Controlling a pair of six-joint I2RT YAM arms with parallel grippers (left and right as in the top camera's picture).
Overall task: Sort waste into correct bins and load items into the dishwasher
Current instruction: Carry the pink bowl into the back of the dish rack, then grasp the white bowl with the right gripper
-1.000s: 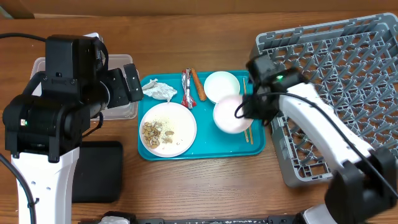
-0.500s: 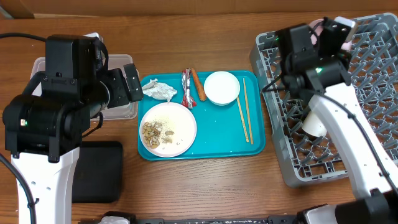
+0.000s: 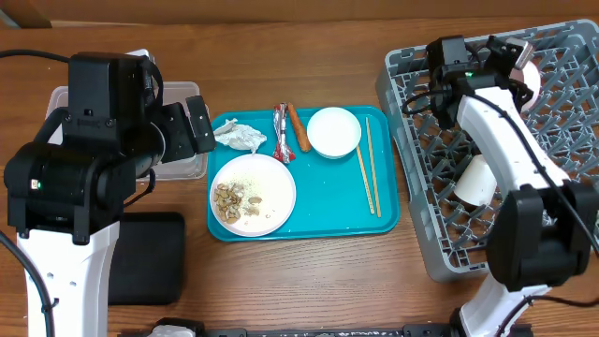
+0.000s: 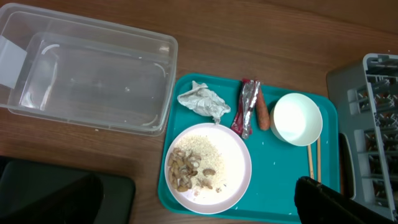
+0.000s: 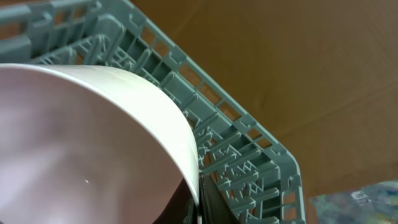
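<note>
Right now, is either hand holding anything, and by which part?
The right hand holds the pink bowl by its rim, over the dish rack. The left hand holds nothing.

1. No word, brand or number can be read in any view.
2. The small red-and-white foil wrapper [image 4: 247, 107], at the far centre, carries print (too small to make out).
3. The white sticker [image 4: 11, 61] on the left end of the clear rectangular plastic tub [image 4: 93, 81] looks blank.
</note>
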